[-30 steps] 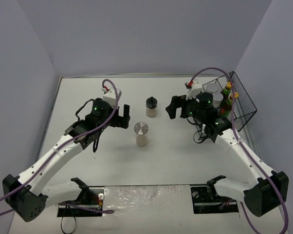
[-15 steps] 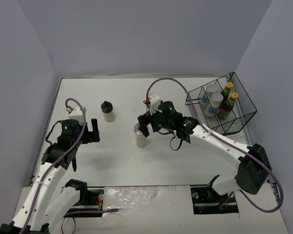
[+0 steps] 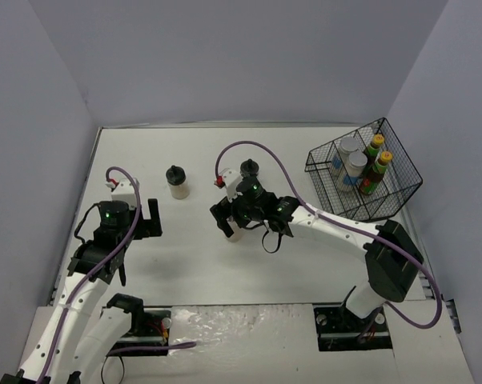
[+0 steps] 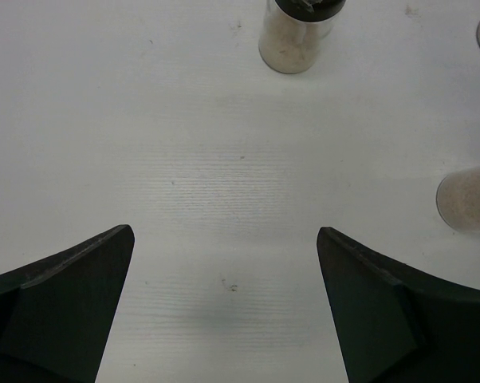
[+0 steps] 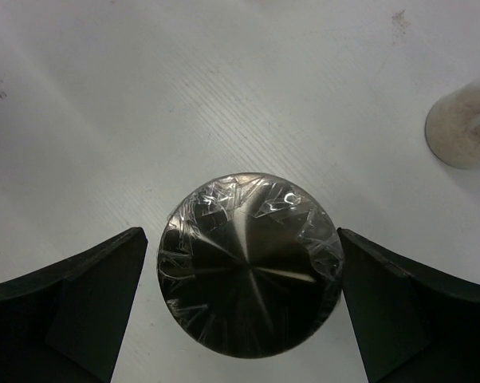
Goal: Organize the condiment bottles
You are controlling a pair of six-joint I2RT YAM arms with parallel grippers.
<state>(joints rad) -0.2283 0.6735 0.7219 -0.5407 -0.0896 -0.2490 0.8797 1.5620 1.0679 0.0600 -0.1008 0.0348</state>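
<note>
My right gripper (image 3: 230, 222) is open and straddles the silver lid (image 5: 252, 263) of a shaker (image 3: 235, 234) standing mid-table, with a narrow gap at each finger (image 5: 80, 303). A black-lidded beige jar (image 3: 249, 172) stands just behind it, and its base shows in the right wrist view (image 5: 463, 128). A second black-lidded jar (image 3: 175, 182) stands at the left and also shows in the left wrist view (image 4: 296, 32). My left gripper (image 3: 149, 218) is open and empty, high over bare table (image 4: 224, 239). Two silver-lidded shakers (image 3: 349, 148) and two yellow-capped sauce bottles (image 3: 381, 164) stand in the basket.
The black wire basket (image 3: 401, 192) stands tilted at the right edge of the table. The right arm's purple cable (image 3: 281, 172) loops over the middle of the table. Grey walls close in the left, back and right sides.
My right arm swung from the basket to the middle shaker and now straddles its lid. My left arm drew back to the left. A black-lidded jar now stands at the left.
</note>
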